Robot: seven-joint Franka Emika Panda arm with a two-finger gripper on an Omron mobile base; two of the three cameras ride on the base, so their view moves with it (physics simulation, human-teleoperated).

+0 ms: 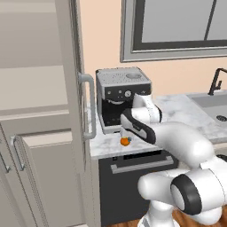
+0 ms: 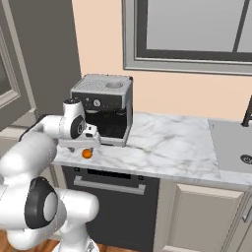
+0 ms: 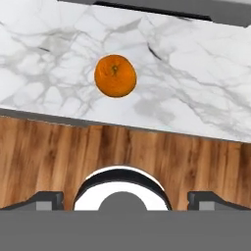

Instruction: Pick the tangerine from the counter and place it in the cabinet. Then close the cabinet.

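1. While the gripper hangs above the counter with fingers spread wide and nothing held, the tangerine lies below it, ahead of the fingertips, close to the counter's front edge.
2. Risk: an off-centre descent nudges the round fruit over that edge.
3. Coffee machine stands just beyond the gripper; the wrist could clip it.
4. Open cabinet door is near; a careless swing may strike it.
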